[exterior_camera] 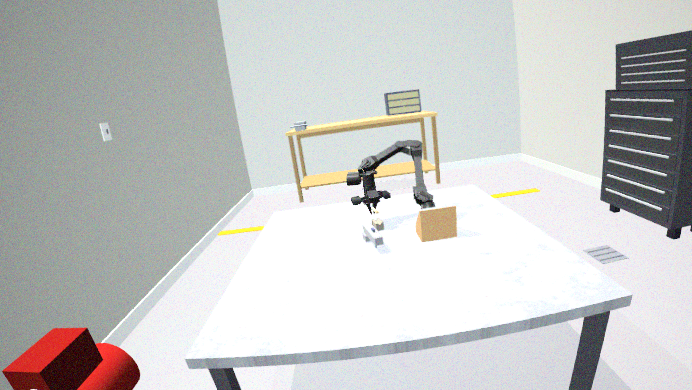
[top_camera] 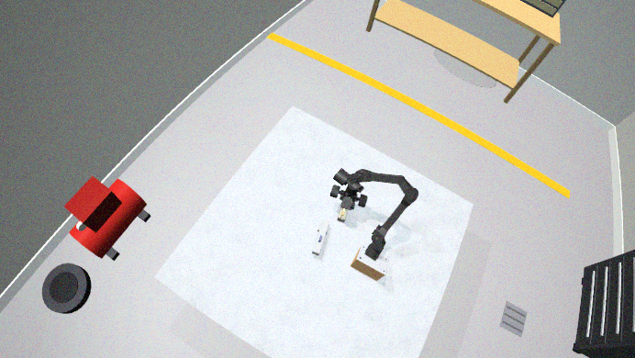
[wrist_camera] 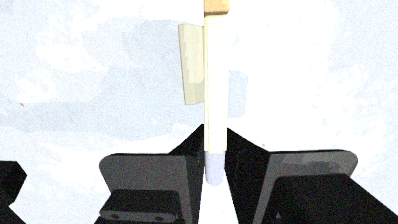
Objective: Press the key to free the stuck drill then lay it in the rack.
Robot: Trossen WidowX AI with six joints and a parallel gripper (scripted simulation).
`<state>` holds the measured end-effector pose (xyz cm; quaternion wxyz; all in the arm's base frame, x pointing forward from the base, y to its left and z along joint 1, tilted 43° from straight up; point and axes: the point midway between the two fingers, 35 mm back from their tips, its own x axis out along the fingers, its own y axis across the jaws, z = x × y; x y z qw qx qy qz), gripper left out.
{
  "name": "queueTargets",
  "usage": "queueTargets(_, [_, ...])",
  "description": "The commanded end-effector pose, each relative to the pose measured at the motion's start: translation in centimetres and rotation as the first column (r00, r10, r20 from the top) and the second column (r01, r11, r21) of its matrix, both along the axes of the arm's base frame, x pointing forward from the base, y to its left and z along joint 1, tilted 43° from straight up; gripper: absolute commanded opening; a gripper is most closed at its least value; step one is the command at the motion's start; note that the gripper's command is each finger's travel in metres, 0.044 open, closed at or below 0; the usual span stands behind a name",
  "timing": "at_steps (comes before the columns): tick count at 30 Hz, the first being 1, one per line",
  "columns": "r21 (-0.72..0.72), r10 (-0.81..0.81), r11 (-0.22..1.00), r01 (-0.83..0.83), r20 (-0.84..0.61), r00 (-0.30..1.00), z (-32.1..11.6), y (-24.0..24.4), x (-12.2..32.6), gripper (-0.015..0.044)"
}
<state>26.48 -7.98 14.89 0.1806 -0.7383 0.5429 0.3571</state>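
The black fingers (top_camera: 347,206) (exterior_camera: 373,211) are standing narrow, gripping 1 drill (exterior_camera: 376,212) (wrist_camera: 216,85) — a slim, pale yellow bar with a rounded grey-violet tip — near that tip. In the wrist view it is partly covering 1 cream grooved block (top_camera: 341,218) (exterior_camera: 378,226) (wrist_camera: 192,65). Just beside, 1 long white-grey holder (top_camera: 317,238) (exterior_camera: 372,235) with a violet spot is sitting nearer the far edge than the near edge of the white marbled table (top_camera: 257,220) (exterior_camera: 350,300).
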Motion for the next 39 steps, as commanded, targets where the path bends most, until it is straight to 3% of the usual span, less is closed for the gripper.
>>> queueTargets(1, [0.003, 0.005, 1.000, -0.005, -0.008, 1.000, -0.1, -0.2, -0.5, 0.0000])
queueTargets(39, [0.001, 0.005, 1.000, -0.005, -0.008, 1.000, -3.3, -3.3, 0.2, 0.0000])
